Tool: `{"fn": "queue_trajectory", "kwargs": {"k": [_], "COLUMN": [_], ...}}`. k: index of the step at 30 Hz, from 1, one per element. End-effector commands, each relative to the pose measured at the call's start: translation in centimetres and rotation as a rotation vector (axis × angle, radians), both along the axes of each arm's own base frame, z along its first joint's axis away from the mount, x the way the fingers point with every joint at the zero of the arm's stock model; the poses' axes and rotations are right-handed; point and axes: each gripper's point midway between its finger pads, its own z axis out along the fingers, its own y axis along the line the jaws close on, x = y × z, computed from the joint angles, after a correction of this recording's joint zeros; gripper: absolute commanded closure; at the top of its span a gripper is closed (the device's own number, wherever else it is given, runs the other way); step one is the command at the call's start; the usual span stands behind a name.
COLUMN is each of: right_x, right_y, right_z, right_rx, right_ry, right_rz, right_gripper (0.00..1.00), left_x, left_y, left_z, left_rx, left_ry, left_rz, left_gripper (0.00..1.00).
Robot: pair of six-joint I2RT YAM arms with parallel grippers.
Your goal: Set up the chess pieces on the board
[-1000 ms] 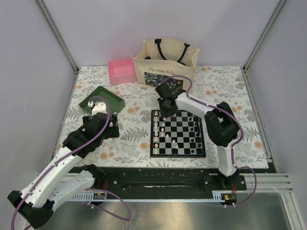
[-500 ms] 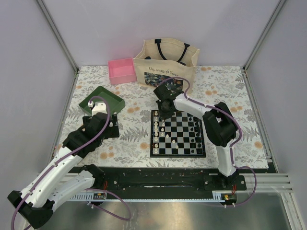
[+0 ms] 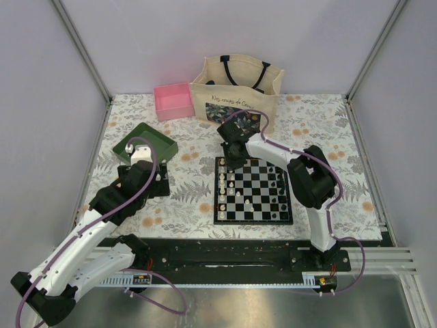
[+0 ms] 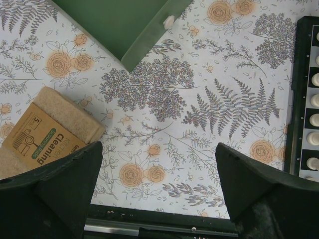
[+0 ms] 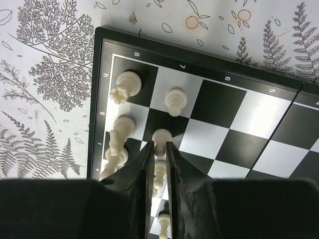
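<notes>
Pawn [image 5: 161,137] at the board's [image 5: 209,67] eleven o'clock corner looked light and tippy, best pinched at its neck; right fingers [image 5: 144,164] sat narrow, grip untellable, left fingers [image 4: 65,184] wide.

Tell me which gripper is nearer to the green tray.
Left. The left gripper hangs open just short of the green tray's near corner. The right gripper is over the chessboard's far left corner, well off to the tray's right.
</notes>
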Motion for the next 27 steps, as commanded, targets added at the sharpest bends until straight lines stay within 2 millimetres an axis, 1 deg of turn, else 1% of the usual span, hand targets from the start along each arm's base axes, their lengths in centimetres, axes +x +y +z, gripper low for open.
{"fn": "queue_trajectory", "kwargs": {"k": [1, 14, 18, 23, 27], "right_x": [1.2, 1.1, 0.9, 0.9, 0.7], "right_y": [0.8, 0.5, 0.5, 0.6, 0.4], "right_z": [1.2, 0.9, 0.6, 0.9, 1.9], "right_rx": [0.006, -0.011, -0.009, -0.004, 0.007], "right_ry": [-0.049, -0.051, -0.039, -0.044, -0.057], "right_rz": [-0.008, -0.008, -0.003, 0.0, 0.0], "right_gripper": [0.78, 0.78, 0.75, 0.7, 0.68], "left_x": [0.6, 0.7, 0.7, 0.6, 0.6], "left_y": [-0.1, -0.1, -0.1, -0.1, 0.0], "left_z": [1.3, 1.3, 1.3, 1.3, 1.3], "left_rx": [-0.025, -0.026, -0.027, -0.025, -0.025], "left_ry": [-0.048, -0.048, -0.049, -0.049, -0.049], "left_rz": [0.018, 0.018, 0.018, 0.019, 0.02], "left_gripper": [0.01, 0.01, 0.01, 0.01, 0.01]}}
